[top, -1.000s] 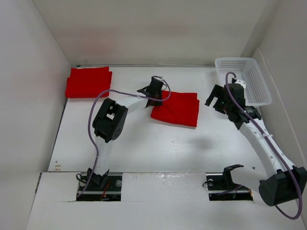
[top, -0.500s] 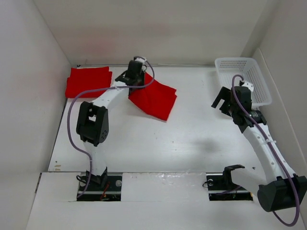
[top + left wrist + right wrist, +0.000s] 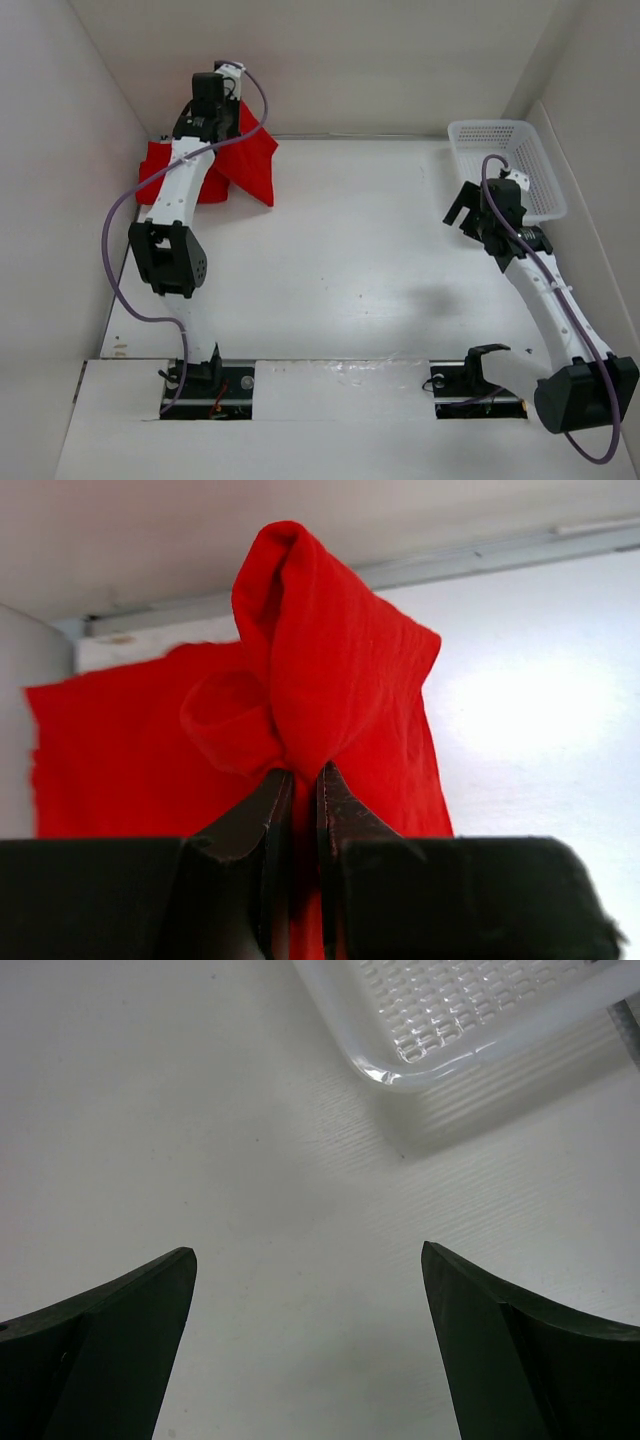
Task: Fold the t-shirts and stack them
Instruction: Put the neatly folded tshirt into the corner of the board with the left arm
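The left gripper (image 3: 305,780) pinches 1 red shirt (image 3: 335,670), dangling it over the folded shirt (image 3: 158,172). The right gripper (image 3: 306,1250) gapes wide, empty, near the basket (image 3: 450,1010).

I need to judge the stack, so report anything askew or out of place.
The shirt pinched in the left hand hangs bunched and skewed over the folded shirt in the far left corner, with its lower corner jutting past it to the right. It is not yet laid down. Nothing else stands out.
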